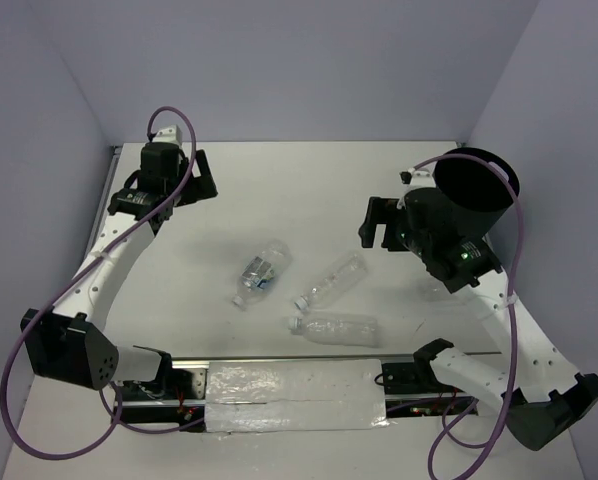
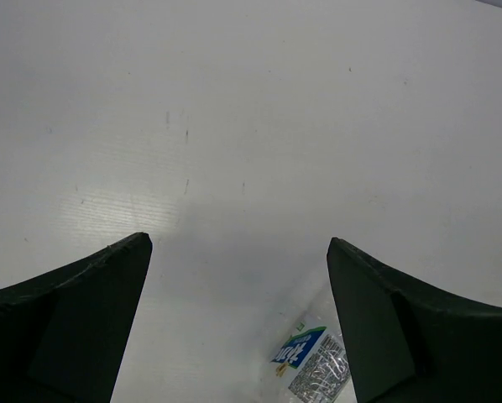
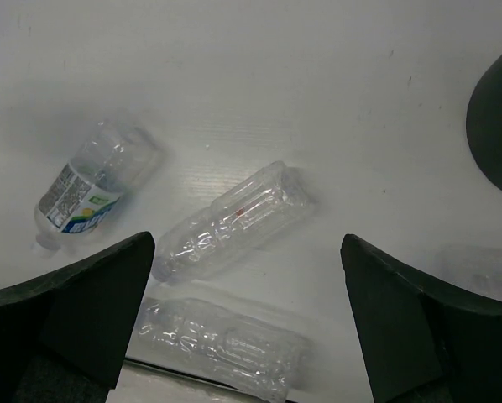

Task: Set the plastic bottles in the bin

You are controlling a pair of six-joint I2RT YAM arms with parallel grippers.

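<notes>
Three clear plastic bottles lie on the white table. The one with a blue-and-white label (image 1: 262, 272) is at the left, a plain one (image 1: 331, 282) is in the middle, and another plain one (image 1: 334, 327) is nearest the front. The black bin (image 1: 476, 190) stands at the back right. My right gripper (image 1: 381, 222) hovers open and empty left of the bin, above the bottles. Its view shows the labelled bottle (image 3: 91, 180), the middle bottle (image 3: 234, 220), the front bottle (image 3: 222, 344) and the bin's wall (image 3: 499, 126). My left gripper (image 1: 174, 195) is open and empty at the back left. The labelled bottle (image 2: 314, 361) shows at the bottom of its view.
A silvery taped strip (image 1: 294, 395) runs along the table's near edge between the arm bases. Purple cables loop beside both arms. Grey walls close in the table at the back and sides. A faint clear shape (image 3: 482, 264) lies by the bin's foot; I cannot tell what it is.
</notes>
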